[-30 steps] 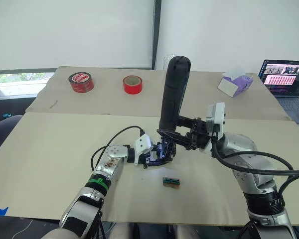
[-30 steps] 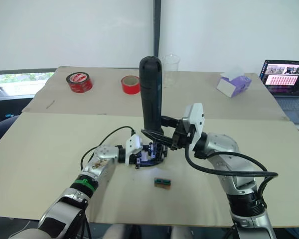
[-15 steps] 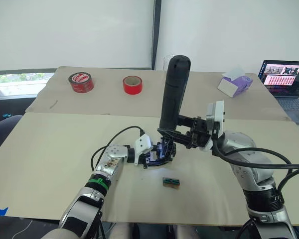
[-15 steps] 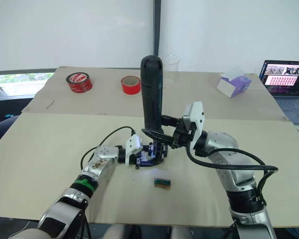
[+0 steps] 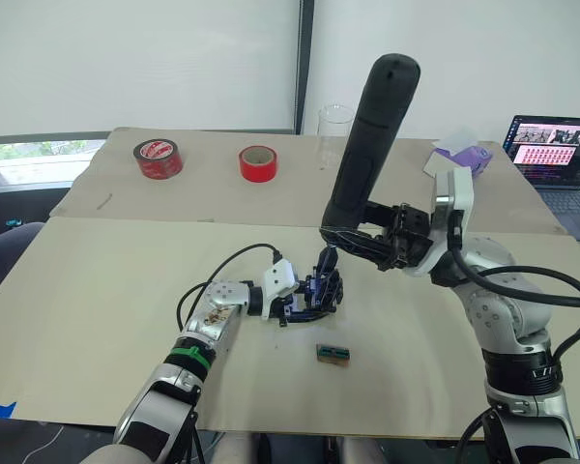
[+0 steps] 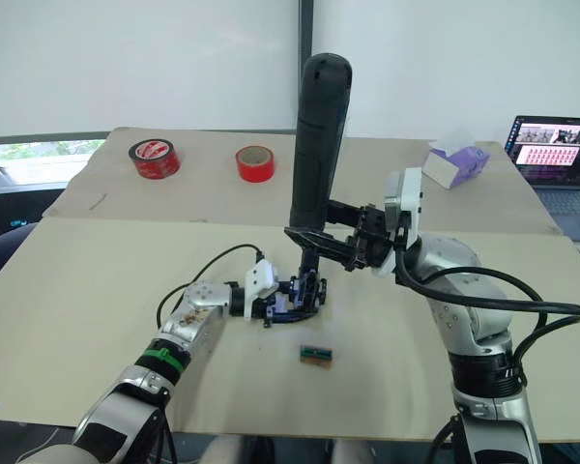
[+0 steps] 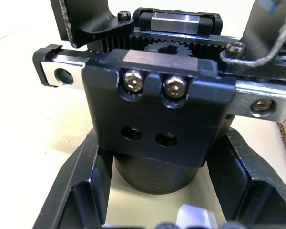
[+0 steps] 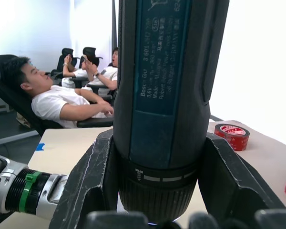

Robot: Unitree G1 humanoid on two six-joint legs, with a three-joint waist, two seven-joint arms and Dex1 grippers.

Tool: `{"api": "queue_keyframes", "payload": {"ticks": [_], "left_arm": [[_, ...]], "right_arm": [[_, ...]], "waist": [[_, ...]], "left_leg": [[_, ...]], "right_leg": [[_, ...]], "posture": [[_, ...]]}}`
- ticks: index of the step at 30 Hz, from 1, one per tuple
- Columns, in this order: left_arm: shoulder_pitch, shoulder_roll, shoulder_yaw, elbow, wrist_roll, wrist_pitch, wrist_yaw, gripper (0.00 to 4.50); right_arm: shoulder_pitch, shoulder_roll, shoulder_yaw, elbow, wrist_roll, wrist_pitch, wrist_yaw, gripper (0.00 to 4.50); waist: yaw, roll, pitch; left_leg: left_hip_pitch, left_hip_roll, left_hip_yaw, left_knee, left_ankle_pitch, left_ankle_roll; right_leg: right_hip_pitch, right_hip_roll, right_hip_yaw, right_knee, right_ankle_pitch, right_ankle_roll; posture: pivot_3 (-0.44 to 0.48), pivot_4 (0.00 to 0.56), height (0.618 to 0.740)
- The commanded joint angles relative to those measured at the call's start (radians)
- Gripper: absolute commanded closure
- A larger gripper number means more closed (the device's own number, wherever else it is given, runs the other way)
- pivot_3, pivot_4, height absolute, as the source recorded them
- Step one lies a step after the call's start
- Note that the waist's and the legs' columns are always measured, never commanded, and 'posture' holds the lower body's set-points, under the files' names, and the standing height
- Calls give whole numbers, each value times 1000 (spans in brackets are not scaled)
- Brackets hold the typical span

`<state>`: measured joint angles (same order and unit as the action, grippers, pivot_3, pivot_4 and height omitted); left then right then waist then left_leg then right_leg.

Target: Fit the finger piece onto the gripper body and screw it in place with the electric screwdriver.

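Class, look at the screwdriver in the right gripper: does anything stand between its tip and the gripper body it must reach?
Nothing visible does. The electric screwdriver hangs tilted just above the gripper body, which the left gripper holds on the table; only air lies between.

We see a beige table [image 5: 97,290] carrying two red tape rolls [image 5: 158,159] [image 5: 257,162], a clear cup [image 5: 334,121], a purple-and-white box [image 5: 461,155], a laptop [image 5: 556,159], a small green-brown block [image 5: 333,354], and the gripper body [image 5: 314,295] near its middle.
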<state>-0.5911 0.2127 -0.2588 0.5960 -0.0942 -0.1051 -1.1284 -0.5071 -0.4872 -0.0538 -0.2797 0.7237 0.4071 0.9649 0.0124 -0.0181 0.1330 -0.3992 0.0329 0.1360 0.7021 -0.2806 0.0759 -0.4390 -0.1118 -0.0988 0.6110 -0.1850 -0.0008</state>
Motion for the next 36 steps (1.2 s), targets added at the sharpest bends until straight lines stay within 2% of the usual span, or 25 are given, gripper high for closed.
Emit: {"api": "queue_keyframes", "payload": {"ticks": [1,5,6,11,17,24,28,36], "left_arm": [[31,6,-28,22,30,47,1,2192],[42,18,-11,15,22,30,9,202],[47,30,-6,18,21,6,2,54],[107,122,52,-45,-57,-58,-97,54],[226,291,177,-167,-220,-56,-256,54],[349,403,264,-301,-297,-19,-290,54],[387,420,246,-385,-296,25,-297,54],[411,391,120,-596,-222,89,-220,54]], "right_arm": [[-37,-23,-57,-56,44,-16,11,2593],[-57,-43,-95,-96,108,23,-21,2593],[-62,-50,-111,-107,132,37,-37,2593],[24,-130,-217,-177,197,85,-75,2593],[312,-214,-429,-247,178,60,-96,2593],[620,-196,-587,-237,61,-91,-5,2593],[657,-184,-571,-234,42,-139,14,2593],[600,-110,-328,-447,115,-84,-107,2593]], "waist": [[0,0,0],[-1,0,0],[-1,0,0],[-11,0,0],[-14,2,2],[4,5,4],[2,6,5],[-1,8,7]], "left_leg": [[0,0,0,0,0,0],[0,0,0,0,0,0],[0,0,0,0,0,0],[1,1,0,-3,0,0],[2,2,1,-7,1,-3],[1,1,1,-6,1,-2],[1,1,1,-5,1,-2],[1,1,0,-8,2,-4]], "right_leg": [[0,0,0,0,0,0],[0,0,0,0,0,0],[0,0,0,0,0,0],[-1,-1,0,0,0,0],[-2,0,1,0,-1,-2],[-2,-1,1,-1,-5,6],[-2,-2,2,-1,-5,6],[-4,0,3,0,-5,5]], "posture": [[0,150,740],[0,150,740],[0,150,740],[0,150,740],[0,150,740],[0,150,740],[0,150,740],[0,150,740]]}}
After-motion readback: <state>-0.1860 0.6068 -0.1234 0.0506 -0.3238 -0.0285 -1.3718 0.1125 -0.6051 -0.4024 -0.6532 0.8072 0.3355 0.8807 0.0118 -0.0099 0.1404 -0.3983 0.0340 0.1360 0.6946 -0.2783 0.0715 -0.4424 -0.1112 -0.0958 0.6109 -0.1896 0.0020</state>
